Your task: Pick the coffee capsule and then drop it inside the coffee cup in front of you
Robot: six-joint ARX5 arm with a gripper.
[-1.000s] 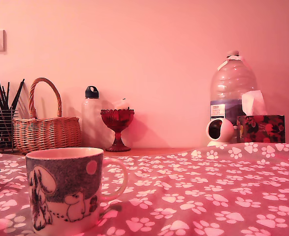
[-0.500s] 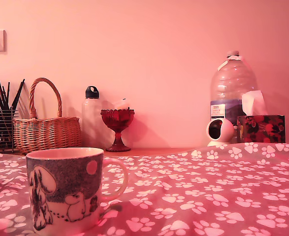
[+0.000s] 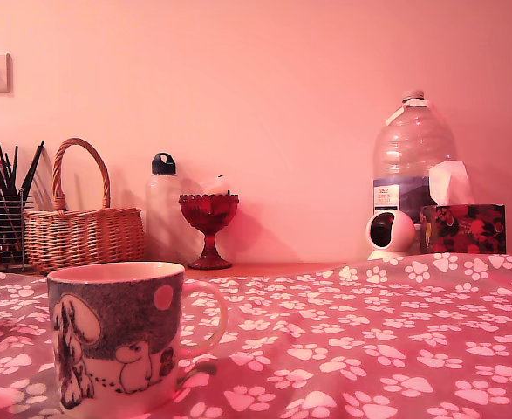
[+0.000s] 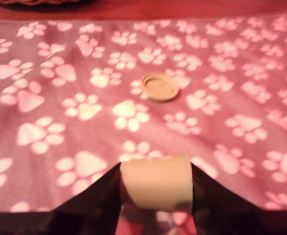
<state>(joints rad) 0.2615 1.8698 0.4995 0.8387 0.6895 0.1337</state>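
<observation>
While the end effector (image 4: 155, 188) pinches the coffee capsule (image 4: 156, 182), its axis lies sideways across the jaws.

Home: paw-print tablecloth (image 3: 369, 340), wicker basket (image 3: 81, 234)

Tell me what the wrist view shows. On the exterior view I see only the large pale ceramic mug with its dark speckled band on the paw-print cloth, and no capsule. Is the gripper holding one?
Observer: Yes. The gripper is shut on a pale beige coffee capsule, held sideways between its dark fingers.
Operator: Is that the only capsule-like thing?
Observer: No. A second pale round piece lies flat on the pink paw-print cloth, apart from the gripper.
Operator: Is the mug under the gripper?
Observer: The wrist view shows no mug, only cloth around the held capsule.
</observation>
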